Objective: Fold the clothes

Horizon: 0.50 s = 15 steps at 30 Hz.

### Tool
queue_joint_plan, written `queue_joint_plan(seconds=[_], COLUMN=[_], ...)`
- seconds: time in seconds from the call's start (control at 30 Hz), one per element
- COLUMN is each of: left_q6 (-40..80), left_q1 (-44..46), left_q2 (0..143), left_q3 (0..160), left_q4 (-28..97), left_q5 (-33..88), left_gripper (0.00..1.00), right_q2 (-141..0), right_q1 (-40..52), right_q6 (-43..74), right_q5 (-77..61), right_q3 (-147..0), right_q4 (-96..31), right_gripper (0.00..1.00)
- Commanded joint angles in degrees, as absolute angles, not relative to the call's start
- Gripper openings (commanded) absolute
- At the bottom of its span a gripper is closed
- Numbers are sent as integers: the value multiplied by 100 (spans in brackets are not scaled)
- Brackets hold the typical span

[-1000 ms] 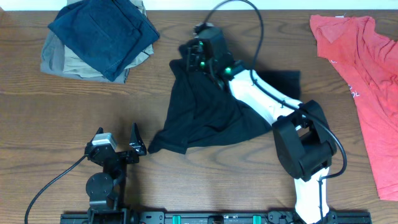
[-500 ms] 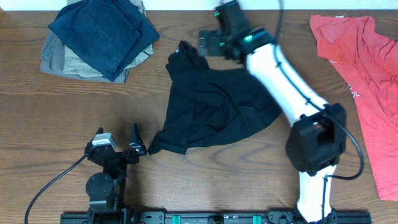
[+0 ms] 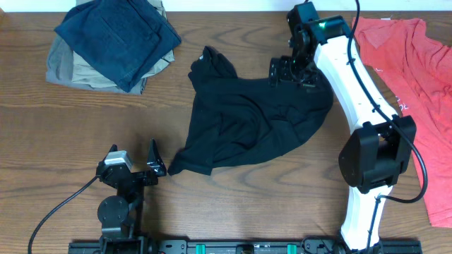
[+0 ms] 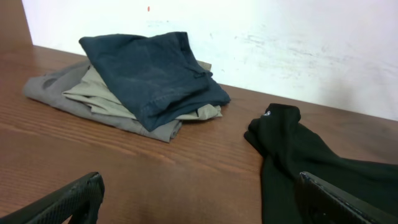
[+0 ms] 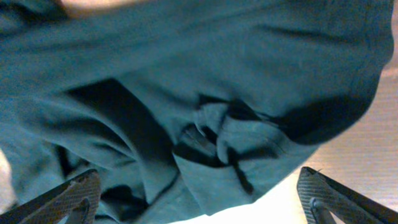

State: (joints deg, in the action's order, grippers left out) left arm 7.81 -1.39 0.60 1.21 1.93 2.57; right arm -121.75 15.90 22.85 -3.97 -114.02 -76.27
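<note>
I see a navy garment (image 3: 116,39) atop a khaki one (image 3: 67,70) (far left) and a red shirt (image 3: 417,92) at right, on the tabletop (image 3: 63,134).

Even, soft overhead light; right wrist view renders the black garment (image 5: 186,74) teal, perhaps overexposed.

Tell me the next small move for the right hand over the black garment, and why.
Probably lower the right hand and close it on the bunched fabric beneath it. It hovers open and empty over the upper right edge of the black garment, which lies crumpled, not spread flat for folding.
</note>
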Motion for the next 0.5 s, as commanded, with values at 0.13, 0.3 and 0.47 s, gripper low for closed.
queue_joint_plan(seconds=[0.13, 0.3, 0.47], left_q6=[751, 751, 751], left_q1=[-119, -119, -119], left_q2=[30, 30, 30], left_q3=[23, 23, 23], left_q4=[403, 403, 403], left_q5=[119, 119, 119], left_gripper=[98, 98, 98], right_q2=[-12033, -12033, -12033], right_q1=[1756, 1914, 1957], right_q6=[2034, 2285, 2641], right_q5=[-294, -366, -362], right_q3=[-10488, -9712, -9279], right_q4=[-7157, -6261, -5752], right_gripper=[76, 65, 62])
